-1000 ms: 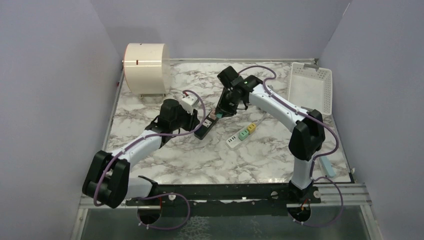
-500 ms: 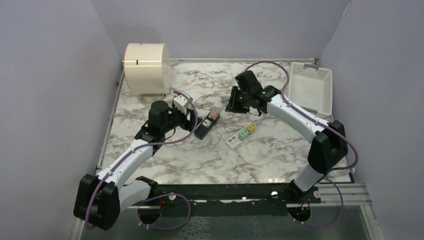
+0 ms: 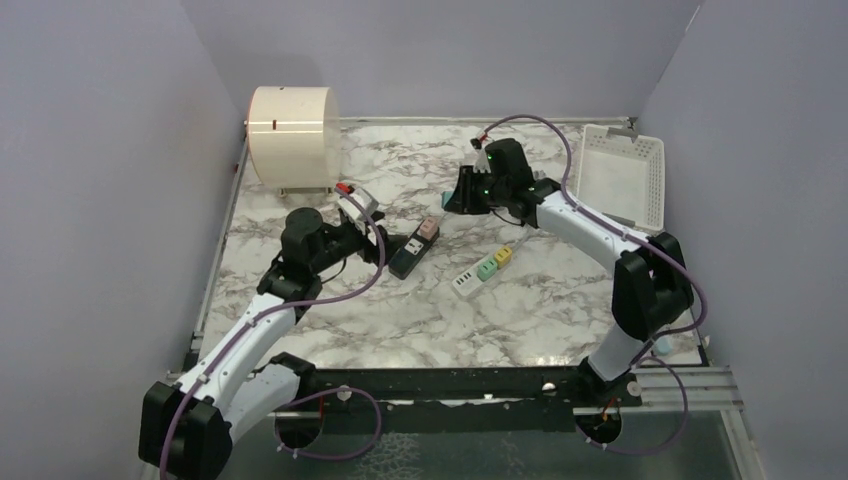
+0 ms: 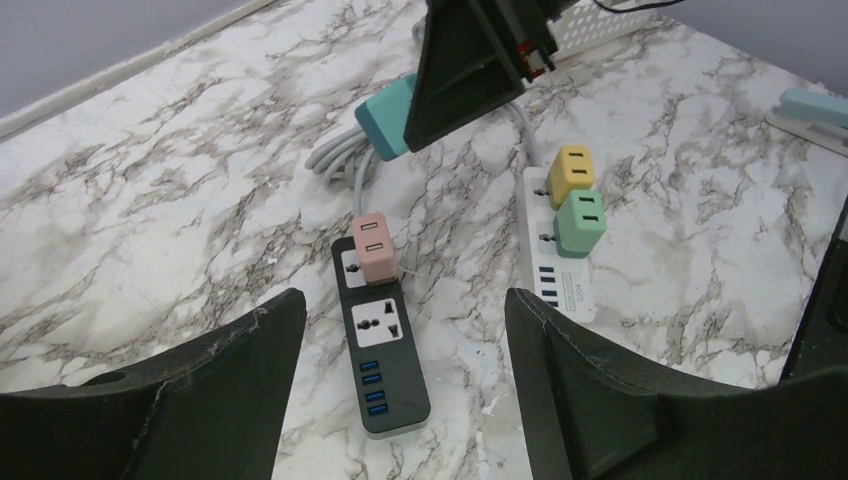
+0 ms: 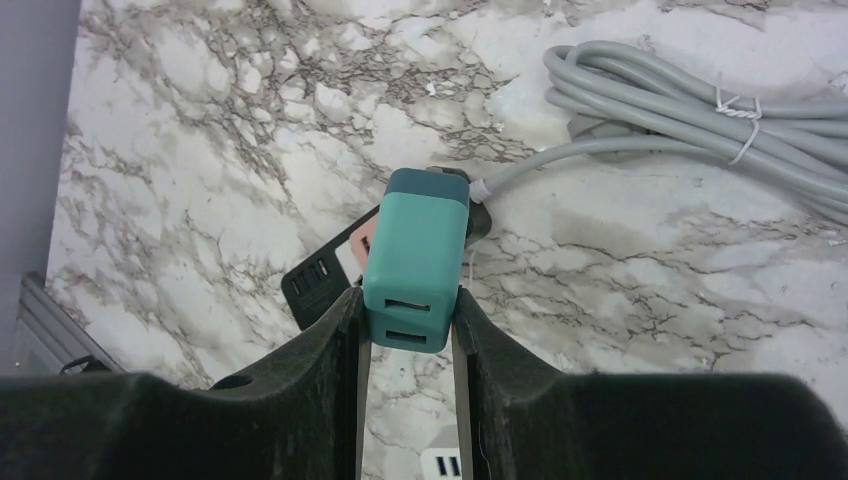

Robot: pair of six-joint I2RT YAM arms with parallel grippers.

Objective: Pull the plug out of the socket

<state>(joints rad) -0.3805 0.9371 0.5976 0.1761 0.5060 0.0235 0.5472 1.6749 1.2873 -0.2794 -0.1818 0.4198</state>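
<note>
My right gripper is shut on a teal plug and holds it in the air, clear of the black power strip. In the top view the right gripper hovers behind and right of the strip. A pink plug sits in the strip's far socket; the socket beside it is empty. My left gripper is open and empty, above the near end of the strip. The left wrist view also shows the teal plug in the right gripper's fingers.
A white power strip with a green plug and a yellow plug lies right of the black one. A coiled grey cable lies behind. A white basket stands back right, a cream cylinder back left.
The right gripper has carried the teal plug back from the black strip. The left gripper has let go of the strip and moved up.
</note>
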